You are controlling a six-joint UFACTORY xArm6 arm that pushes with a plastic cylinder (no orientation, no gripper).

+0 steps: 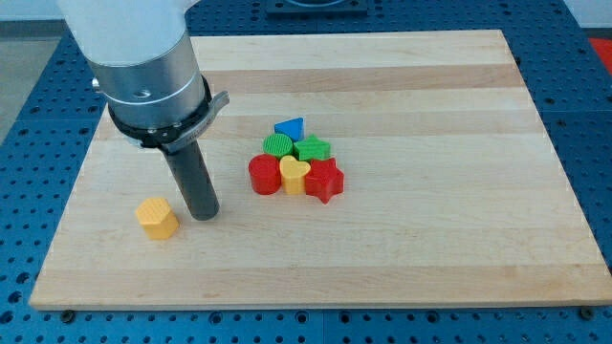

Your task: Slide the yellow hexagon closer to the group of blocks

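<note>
The yellow hexagon (157, 218) lies alone at the view's lower left of the wooden board. My tip (203, 214) rests on the board just to the hexagon's right, a small gap apart, between it and the group. The group sits near the board's middle: a blue triangle (289, 127) at its top, a green round block (277, 145) and a green star (313, 149) below it, then a red round block (264, 175), a yellow heart (294, 176) and a red star (325, 180) in a row.
The wooden board (459, 143) lies on a blue perforated table (29, 115). The arm's grey and white body (143, 57) hangs over the board's upper left corner.
</note>
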